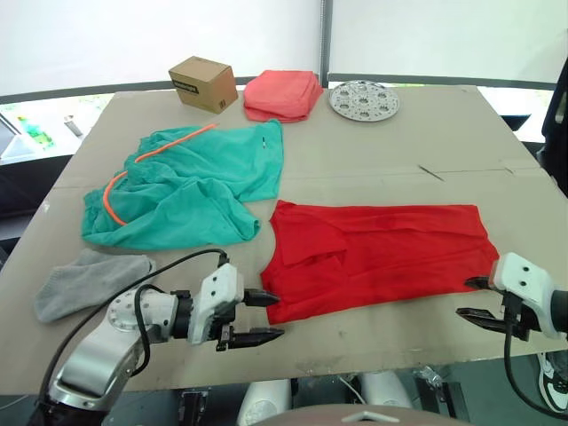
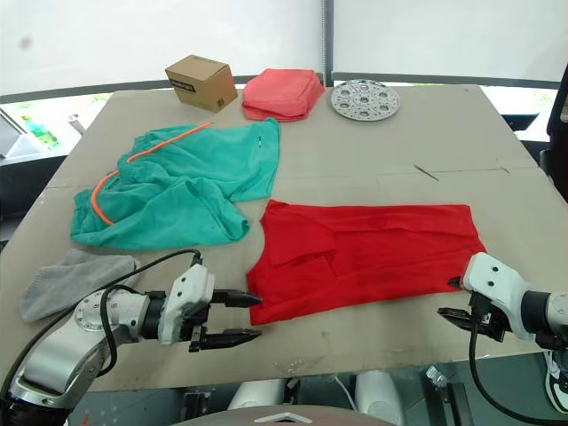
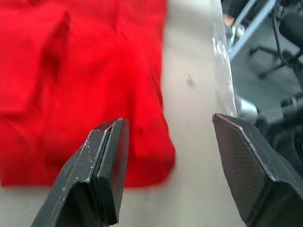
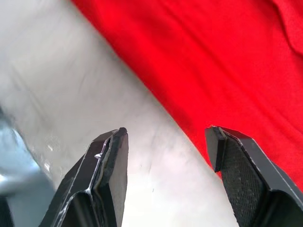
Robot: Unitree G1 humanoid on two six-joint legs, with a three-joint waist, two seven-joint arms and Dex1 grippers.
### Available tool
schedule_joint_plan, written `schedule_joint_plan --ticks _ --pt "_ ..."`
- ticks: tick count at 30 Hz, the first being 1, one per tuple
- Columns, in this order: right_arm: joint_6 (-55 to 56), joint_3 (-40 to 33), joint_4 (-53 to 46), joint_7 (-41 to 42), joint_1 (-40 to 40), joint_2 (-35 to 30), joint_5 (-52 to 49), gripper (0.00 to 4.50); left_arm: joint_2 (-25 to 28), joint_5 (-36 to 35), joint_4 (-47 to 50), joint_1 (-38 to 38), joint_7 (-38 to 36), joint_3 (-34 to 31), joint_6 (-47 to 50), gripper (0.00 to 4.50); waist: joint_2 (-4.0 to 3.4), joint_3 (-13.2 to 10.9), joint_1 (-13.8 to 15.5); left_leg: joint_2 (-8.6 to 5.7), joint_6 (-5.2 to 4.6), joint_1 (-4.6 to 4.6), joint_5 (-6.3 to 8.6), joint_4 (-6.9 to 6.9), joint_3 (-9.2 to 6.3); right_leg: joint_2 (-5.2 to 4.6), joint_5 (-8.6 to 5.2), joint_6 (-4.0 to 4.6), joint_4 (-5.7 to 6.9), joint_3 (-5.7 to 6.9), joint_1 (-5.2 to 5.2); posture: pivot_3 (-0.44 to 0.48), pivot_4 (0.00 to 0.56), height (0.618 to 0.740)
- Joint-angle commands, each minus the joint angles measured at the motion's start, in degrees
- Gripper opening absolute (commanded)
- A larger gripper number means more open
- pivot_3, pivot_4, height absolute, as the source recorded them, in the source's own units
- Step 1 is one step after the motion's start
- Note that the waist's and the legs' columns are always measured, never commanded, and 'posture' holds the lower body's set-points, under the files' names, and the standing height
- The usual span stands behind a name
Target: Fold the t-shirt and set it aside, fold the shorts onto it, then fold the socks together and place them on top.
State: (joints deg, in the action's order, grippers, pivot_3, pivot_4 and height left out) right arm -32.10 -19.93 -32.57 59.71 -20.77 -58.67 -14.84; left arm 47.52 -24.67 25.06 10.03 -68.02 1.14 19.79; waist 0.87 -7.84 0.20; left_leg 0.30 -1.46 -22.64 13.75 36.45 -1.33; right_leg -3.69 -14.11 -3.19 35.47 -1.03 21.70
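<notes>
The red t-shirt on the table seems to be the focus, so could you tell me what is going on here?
The robot is at the t-shirt, which lies partly folded on the table. The left gripper and the right gripper are both open at its near corners, holding nothing. The shorts and the socks lie unfolded to the left.

Tan cardboard-covered table (image 1: 373, 169), white backdrop (image 1: 160, 40), daylight

Both head views look forward and down across the whole surface (image 1: 373, 177) from the near edge, covering almost the same scene (one slightly offset). Each wrist camera sits low and close, looking along its gripper's fingers at the t-shirt (image 1: 382, 253) edge.
</notes>
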Motion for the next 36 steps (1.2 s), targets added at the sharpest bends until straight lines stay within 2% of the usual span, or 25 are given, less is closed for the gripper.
schedule_joint_plan --ticks 1,4,10,15,23,27,32,33,36 --pt "-0.6 2.7 0.4 -3.3 2.2 -1.9 4.1 2.79 0.1 3.0 -0.4 0.2 0.3 1.4 -4.1 3.09 -0.02 0.0 0.3 0.01 0.00 -0.03 0.00 -0.01 -0.01 0.01 0.06 0.10 0.00 0.02 0.04 0.000 0.150 0.740" --pt "-5.3 7.4 1.8 -7.0 7.1 -3.7 7.7 2.79 -0.8 4.6 -1.1 -1.1 2.2 2.2 -4.4 3.09 -0.05 0.0 0.5 0.03 0.00 -0.04 0.00 -0.04 -0.04 0.02 0.02 0.18 0.00 0.07 0.04 0.000 0.150 0.740" --pt "-9.1 10.2 0.9 -5.9 6.1 -10.0 11.6 2.79 -1.2 4.6 3.7 0.3 5.7 2.7 -2.3 3.09 -0.06 -0.1 0.9 0.02 0.00 -0.15 0.00 -0.06 -0.11 0.00 -0.04 0.25 -0.07 0.23 0.03 0.000 0.150 0.740" --pt "-10.4 12.6 2.3 -6.5 6.1 -13.4 14.9 2.79 -2.6 6.4 4.4 -0.6 7.2 5.8 -3.2 3.09 -0.05 -0.1 0.6 0.01 -0.01 -0.06 0.00 -0.05 -0.01 0.03 -0.04 0.23 -0.06 0.34 0.00 0.000 0.150 0.740" --pt "-16.5 14.2 0.8 -8.0 14.3 -6.1 10.4 2.79 -5.0 9.9 0.3 -2.0 11.0 7.3 -5.7 3.09 0.00 -0.1 0.6 0.01 -0.01 -0.08 0.00 -0.02 -0.02 0.42 -0.04 0.21 -0.03 0.32 -0.03 0.000 0.150 0.740" --pt "-17.6 16.9 2.6 -9.4 16.1 -7.4 12.8 2.79 -4.7 8.2 0.0 -2.4 10.1 6.7 -5.0 3.09 -0.01 -0.1 0.7 0.02 -0.01 -0.09 0.00 -0.02 0.00 0.43 -0.03 0.22 -0.03 0.29 -0.02 0.000 0.150 0.740" --pt "-32.5 12.7 2.5 -9.0 30.3 -0.5 2.4 2.79 -6.8 -8.5 2.0 -6.8 10.8 1.1 10.5 3.09 0.06 -0.1 0.4 0.03 -0.02 -0.08 0.00 0.07 -0.02 0.42 -0.03 0.20 0.07 0.27 -0.01 0.000 0.150 0.740" --pt "-33.7 13.4 4.9 -10.2 35.6 1.0 2.1 2.79 -8.3 -10.3 -0.6 -10.8 12.9 -0.1 13.8 3.09 0.07 -0.1 0.4 0.05 -0.02 -0.05 0.00 0.08 -0.04 0.46 -0.04 0.17 0.10 0.28 -0.03 0.000 0.150 0.740" --pt "-31.9 18.5 14.0 -14.2 46.3 3.1 5.3 2.79 -12.9 -7.0 -9.7 -22.5 21.4 0.1 18.2 3.09 -0.02 -0.2 0.7 -0.02 -0.03 -0.05 -0.01 0.17 -0.06 0.51 -0.01 0.17 0.16 0.29 -0.04 0.000 0.150 0.740"
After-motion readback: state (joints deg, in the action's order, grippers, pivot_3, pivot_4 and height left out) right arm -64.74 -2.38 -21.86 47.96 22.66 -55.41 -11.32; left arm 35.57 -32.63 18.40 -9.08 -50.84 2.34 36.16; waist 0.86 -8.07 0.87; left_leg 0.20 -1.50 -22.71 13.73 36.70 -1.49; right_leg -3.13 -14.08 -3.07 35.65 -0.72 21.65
